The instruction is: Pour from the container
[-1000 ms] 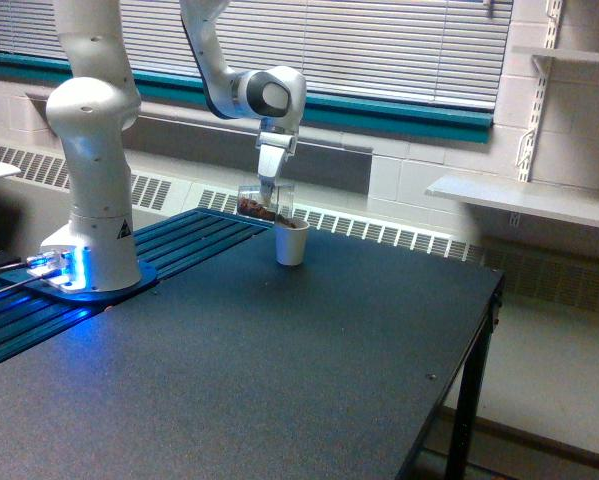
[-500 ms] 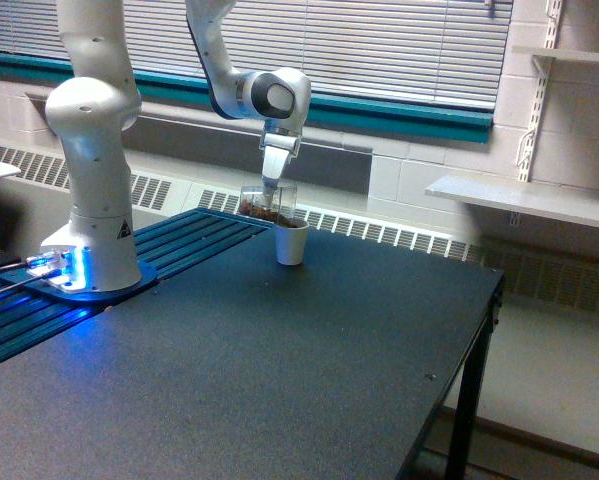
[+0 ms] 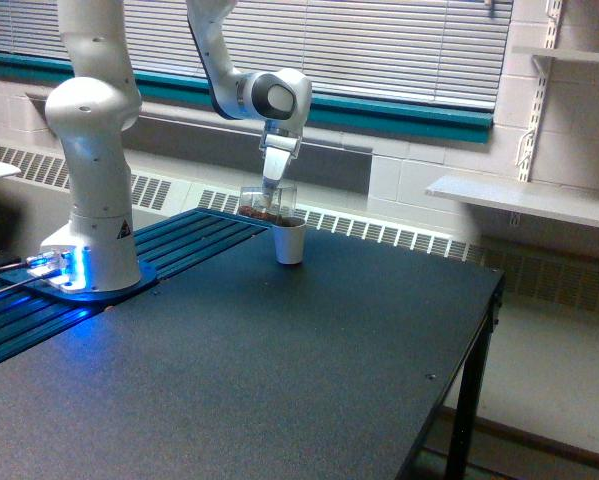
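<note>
Clear plastic container (image 3: 267,203) holds dark brown contents, tilted slightly.

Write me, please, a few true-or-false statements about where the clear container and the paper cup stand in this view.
1. The claw holds the clear container above the table. True.
2. The white paper cup lies on its side. False: it stands upright.
3. The container holds something brown. True.
4. The container hangs to the exterior view's right of the cup. False: it is up and to the left.
</note>
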